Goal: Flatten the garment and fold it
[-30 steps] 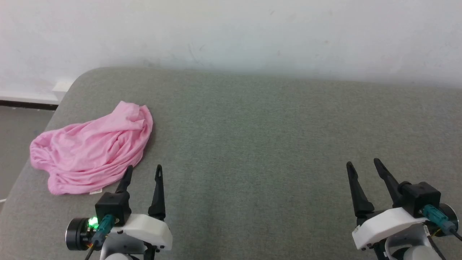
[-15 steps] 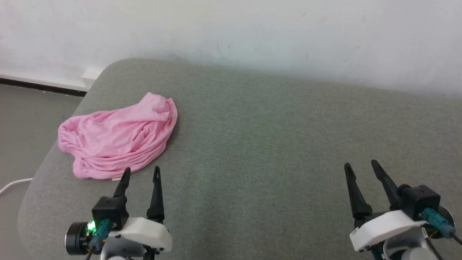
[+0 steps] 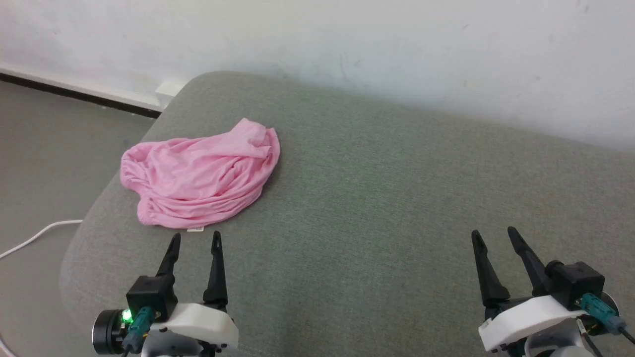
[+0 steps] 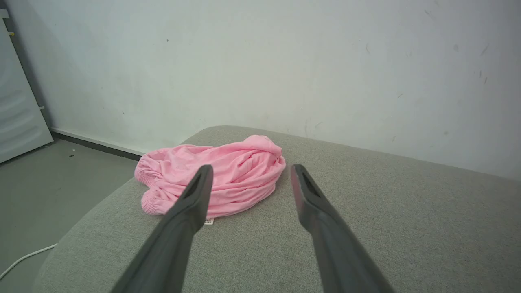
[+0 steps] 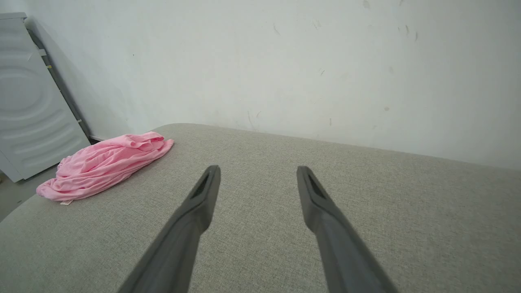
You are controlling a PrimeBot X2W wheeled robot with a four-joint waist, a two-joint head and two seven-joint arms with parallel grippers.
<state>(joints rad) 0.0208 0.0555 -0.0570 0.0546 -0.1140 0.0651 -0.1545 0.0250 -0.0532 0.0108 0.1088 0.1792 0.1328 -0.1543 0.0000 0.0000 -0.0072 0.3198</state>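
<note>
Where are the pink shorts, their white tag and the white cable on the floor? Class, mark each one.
shorts [image 3: 198, 173]: head view, middle of the crumpled pink cloth.
tag [image 4: 209, 221]: left wrist view, the small label at the near hem.
cable [image 3: 42, 230]: head view, midway along its curve.

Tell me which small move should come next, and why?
Probably reach the left gripper forward to the garment: it lies crumpled and untouched just ahead of those open jaws, while the right gripper stands far to its right.
</note>
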